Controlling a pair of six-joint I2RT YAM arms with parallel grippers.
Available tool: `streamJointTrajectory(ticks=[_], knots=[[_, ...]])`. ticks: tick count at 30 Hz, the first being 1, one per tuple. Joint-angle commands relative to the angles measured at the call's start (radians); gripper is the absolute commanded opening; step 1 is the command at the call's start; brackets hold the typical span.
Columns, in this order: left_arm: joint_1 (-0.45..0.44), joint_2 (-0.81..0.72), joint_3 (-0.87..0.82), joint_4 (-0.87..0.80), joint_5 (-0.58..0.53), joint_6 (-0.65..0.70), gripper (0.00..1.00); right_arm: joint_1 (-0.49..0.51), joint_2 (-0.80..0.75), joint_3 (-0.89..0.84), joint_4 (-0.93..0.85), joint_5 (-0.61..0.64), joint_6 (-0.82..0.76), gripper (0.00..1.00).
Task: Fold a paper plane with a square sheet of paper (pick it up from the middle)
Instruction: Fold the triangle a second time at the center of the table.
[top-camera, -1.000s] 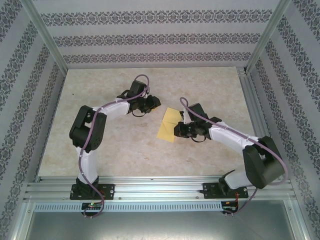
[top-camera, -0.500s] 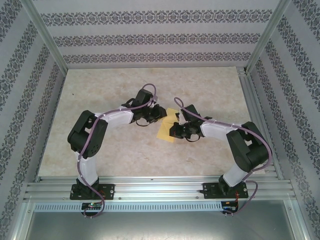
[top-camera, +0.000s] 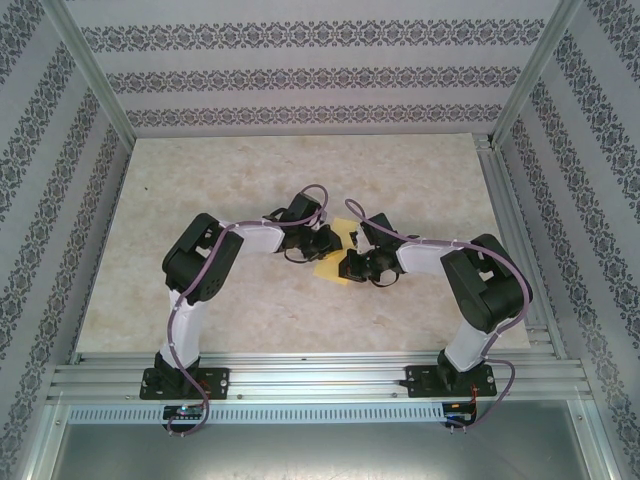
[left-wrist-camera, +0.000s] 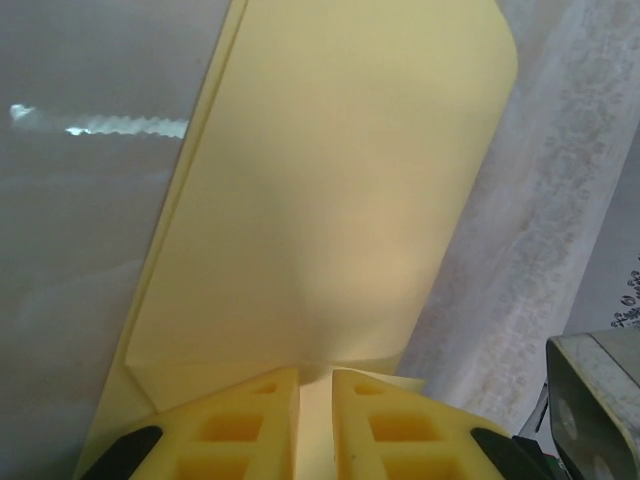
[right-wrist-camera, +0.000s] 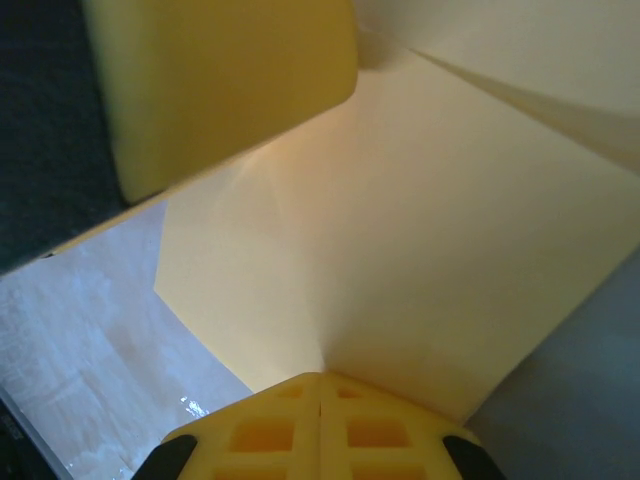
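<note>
step: first fold, square sheet of paper (left-wrist-camera: 330, 200) bent mid-fold
right gripper (right-wrist-camera: 320, 385): pinching sheet
left gripper (left-wrist-camera: 315, 395): near-closed around sheet, pinch unclear
next: likely left release, align edges

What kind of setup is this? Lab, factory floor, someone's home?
Most likely a lab test cell for robot recording. It is a boxed-in tabletop framed by aluminium rails, with patterned backdrop walls on three sides. A left arm and right arm are bolted to the near rail, working a square sheet of paper.
</note>
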Motion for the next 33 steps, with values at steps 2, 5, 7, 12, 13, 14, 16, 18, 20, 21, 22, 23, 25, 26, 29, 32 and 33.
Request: streamJointTrajectory(ticks=[2,5,7,12,13,14,16,18,20,21,22,23,25,26,29,32,33], knots=[[-0.007,0.042,0.02,-0.027,-0.038,0.0,0.17,-0.005,-0.008,-0.045,-0.053,0.019,-0.032,0.02],[-0.006,0.041,0.015,-0.044,-0.055,0.007,0.17,-0.005,-0.045,-0.072,-0.067,0.0,-0.038,0.02],[-0.006,0.04,0.012,-0.05,-0.062,0.006,0.17,-0.004,-0.07,-0.098,-0.071,-0.017,-0.036,0.02],[-0.006,0.043,0.015,-0.052,-0.064,0.004,0.17,0.004,-0.105,-0.134,-0.099,-0.036,-0.052,0.02],[-0.007,0.044,0.015,-0.051,-0.062,0.004,0.17,0.004,-0.108,-0.134,-0.117,-0.024,-0.055,0.02],[-0.006,0.044,0.016,-0.05,-0.061,0.005,0.17,0.004,-0.114,-0.13,-0.138,-0.007,-0.061,0.02],[-0.006,0.043,0.016,-0.049,-0.054,0.006,0.17,0.001,-0.144,-0.125,-0.157,0.015,-0.062,0.02],[-0.006,0.036,0.015,-0.044,-0.045,0.006,0.17,-0.004,-0.195,-0.115,-0.15,0.028,-0.046,0.05],[-0.006,0.019,0.012,-0.033,-0.033,0.004,0.18,-0.02,-0.259,-0.108,-0.118,0.065,-0.015,0.06],[-0.006,0.005,0.01,-0.029,-0.028,0.003,0.19,-0.034,-0.282,-0.108,-0.098,0.086,0.002,0.1],[-0.007,-0.012,0.01,-0.023,-0.024,0.003,0.19,-0.054,-0.302,-0.108,-0.078,0.115,0.028,0.14],[-0.006,-0.027,0.011,-0.021,-0.021,0.001,0.2,-0.076,-0.31,-0.107,-0.056,0.122,0.048,0.17],[-0.006,-0.066,0.017,-0.022,-0.021,0.001,0.22,-0.096,-0.296,-0.088,-0.029,0.114,0.054,0.23],[-0.006,-0.084,0.022,-0.025,-0.023,0.003,0.24,-0.099,-0.28,-0.07,-0.035,0.118,0.051,0.24],[-0.003,-0.133,0.043,-0.059,-0.038,0.014,0.28,-0.097,-0.203,-0.016,-0.042,0.097,0.046,0.28],[0.003,-0.178,0.045,-0.115,-0.088,0.033,0.29,-0.097,-0.149,0.012,-0.017,0.104,0.058,0.31],[0.008,-0.189,0.037,-0.127,-0.101,0.035,0.29,-0.099,-0.133,0.023,-0.023,0.11,0.056,0.31]])
